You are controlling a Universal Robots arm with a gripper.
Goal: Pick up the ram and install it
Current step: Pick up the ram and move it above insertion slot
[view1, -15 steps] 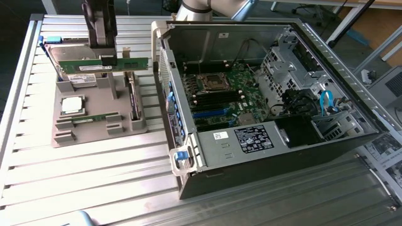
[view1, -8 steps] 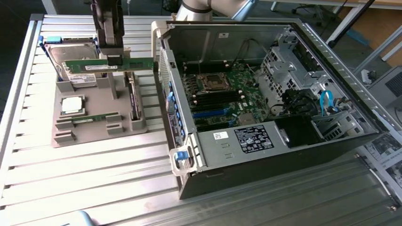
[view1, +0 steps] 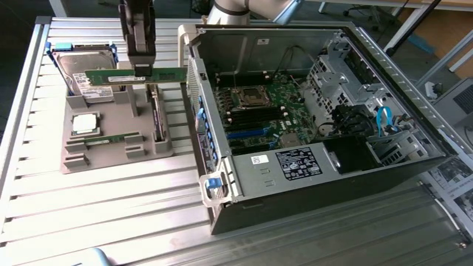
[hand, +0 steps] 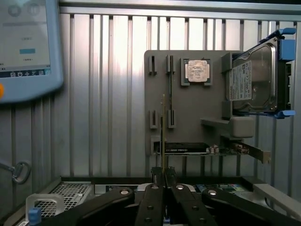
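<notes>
the ram [view1: 111, 77] is green, and the holder tray [view1: 111, 160] under it is plain grey. the hard drive [view1: 80, 62] is silver in a blue frame, and the table [view1: 111, 210] is ribbed in pale silver stripes.

Looks like a robotics lab — ribbed metal tabletop [view1: 111, 213], opened PC case [view1: 310, 208], grey parts jig [view1: 111, 160], teach pendant [hand: 26, 47].
</notes>
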